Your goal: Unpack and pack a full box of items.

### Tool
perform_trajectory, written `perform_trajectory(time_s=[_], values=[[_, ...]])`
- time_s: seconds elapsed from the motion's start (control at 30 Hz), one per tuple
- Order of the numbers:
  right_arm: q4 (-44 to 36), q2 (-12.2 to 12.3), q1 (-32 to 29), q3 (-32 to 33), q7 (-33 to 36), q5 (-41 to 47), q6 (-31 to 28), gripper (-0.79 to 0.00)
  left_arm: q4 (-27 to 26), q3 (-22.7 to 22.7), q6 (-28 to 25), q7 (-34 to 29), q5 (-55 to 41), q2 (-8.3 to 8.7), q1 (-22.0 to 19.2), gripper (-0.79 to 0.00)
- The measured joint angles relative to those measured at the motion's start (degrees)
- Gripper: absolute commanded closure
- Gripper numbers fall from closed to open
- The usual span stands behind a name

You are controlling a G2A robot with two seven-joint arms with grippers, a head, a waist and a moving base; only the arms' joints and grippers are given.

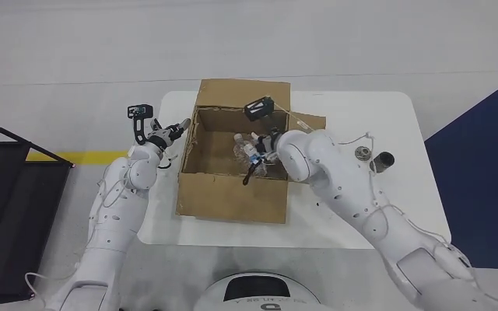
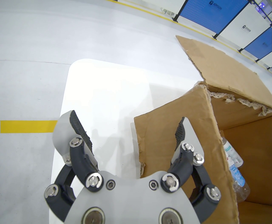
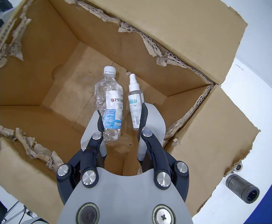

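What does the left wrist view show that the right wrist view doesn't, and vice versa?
Left wrist view, not right: the open left pincer at the outer wall of the brown cardboard box, a yellow floor stripe, blue and white partition panels. Right wrist view, not left: the open right pincer over the box's inside, a dark metal cylinder on the white table. Both: the box, the table, and the clear plastic bottle and white spray bottle lying on the box floor.
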Motion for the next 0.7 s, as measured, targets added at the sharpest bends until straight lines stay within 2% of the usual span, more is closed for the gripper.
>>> perform_trajectory(time_s=[0.1,0.17,0.23,0.3,0.33,0.5,0.6,0.7], values=[[-6.6,1.6,-4.4,7.4,-0.1,4.7,-3.6,-0.351,0.0,0.0,0.0,0.0,0.0,0.00,0.0,-0.785],[-11.4,2.8,-8.8,14.5,-0.5,9.0,-6.3,-0.354,0.0,0.0,0.0,0.0,0.0,0.00,0.0,-0.785],[-14.5,3.8,-12.8,20.9,-1.2,11.7,-8.4,-0.391,0.0,0.0,0.0,0.0,0.0,0.00,0.0,-0.785],[-16.6,4.7,-17.3,28.2,-2.5,14.6,-10.3,-0.465,0.0,0.0,0.0,0.0,0.0,0.00,0.0,-0.785],[-16.9,5.0,-19.0,31.3,-3.3,16.0,-10.7,-0.465,0.0,0.0,0.0,0.0,0.0,0.00,0.0,-0.785],[-12.4,5.9,-25.5,47.2,-7.1,25.8,-12.3,-0.502,0.0,0.0,0.0,0.0,0.0,0.00,0.0,-0.785],[-7.0,6.3,-27.0,53.9,-7.8,30.8,-13.0,-0.409,0.0,0.0,0.0,0.0,0.0,0.00,0.0,-0.785],[-1.6,6.7,-27.5,58.4,-7.2,34.6,-14.3,-0.385,0.0,0.0,0.0,0.0,0.0,0.00,0.0,-0.785]])
